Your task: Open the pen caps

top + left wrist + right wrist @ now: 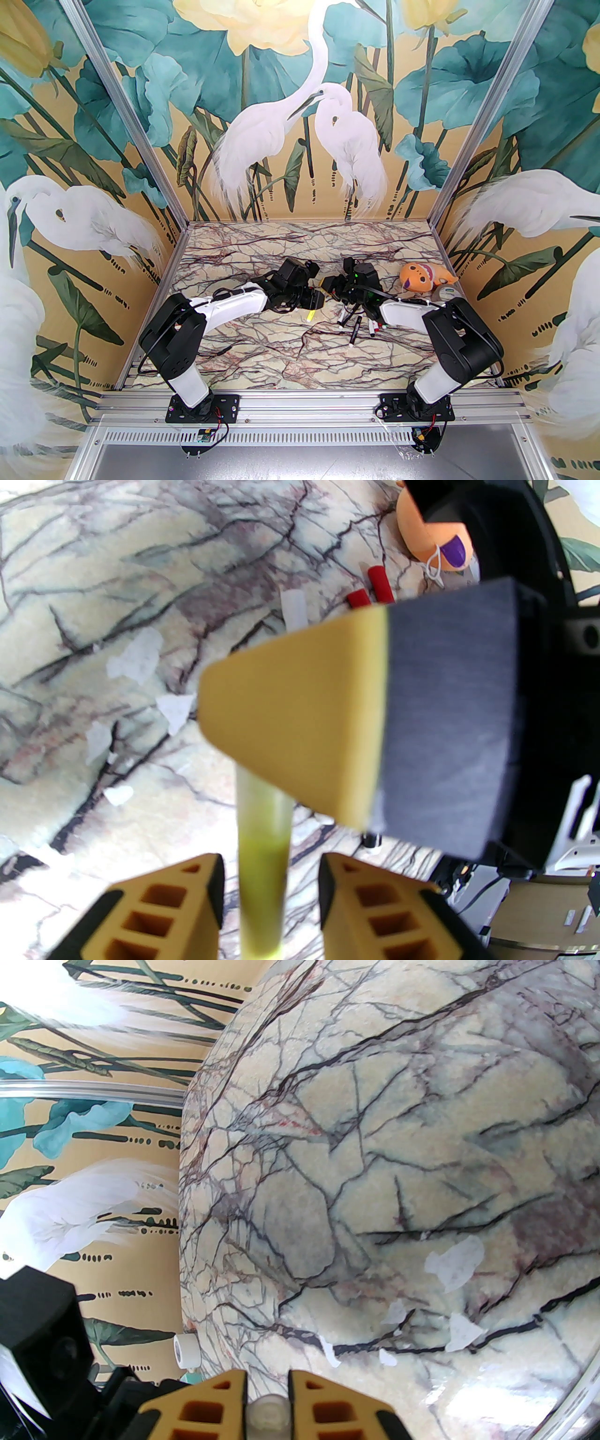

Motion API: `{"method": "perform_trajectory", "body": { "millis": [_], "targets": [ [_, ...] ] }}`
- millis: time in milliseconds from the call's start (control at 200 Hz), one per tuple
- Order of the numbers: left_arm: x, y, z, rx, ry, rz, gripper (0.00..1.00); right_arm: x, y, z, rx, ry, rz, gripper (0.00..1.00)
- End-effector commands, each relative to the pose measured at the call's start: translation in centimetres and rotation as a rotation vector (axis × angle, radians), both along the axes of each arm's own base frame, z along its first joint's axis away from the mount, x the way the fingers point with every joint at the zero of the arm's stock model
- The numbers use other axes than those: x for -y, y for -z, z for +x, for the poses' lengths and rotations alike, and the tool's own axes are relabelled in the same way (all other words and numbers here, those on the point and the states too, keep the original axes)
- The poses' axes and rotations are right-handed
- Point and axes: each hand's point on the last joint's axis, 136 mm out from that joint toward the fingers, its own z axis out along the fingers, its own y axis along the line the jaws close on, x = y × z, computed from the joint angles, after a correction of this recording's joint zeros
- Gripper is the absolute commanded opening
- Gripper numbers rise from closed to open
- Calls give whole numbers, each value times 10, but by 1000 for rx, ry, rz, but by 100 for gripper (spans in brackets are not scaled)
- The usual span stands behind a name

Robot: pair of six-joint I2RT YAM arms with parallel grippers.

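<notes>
Pen, yellow-green, between left pincer's open fingers; right pincer — closed — grips pale cap.

Left of and in front of the pen pile, the worktop lies open. Just behind it, the left pincer and right pincer, bridged by a yellow-green pen, bar passage. To its right sits an orange plush toy.
</notes>
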Motion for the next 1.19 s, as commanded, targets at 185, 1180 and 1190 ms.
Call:
{"method": "perform_trajectory", "body": {
  "millis": [185, 1180, 1190],
  "targets": [
    [0, -4, -4, 8, 16, -14, 31, -2, -15, -4, 34, -10, 24, 17],
    [1, -29, -25, 123, 132, -143, 9, -3, -35, -20, 50, -11, -70, 32],
    [1, -30, -25, 123, 133, -144, 9, -4, -36, -20, 50, -12, -71, 32]
  ]
}}
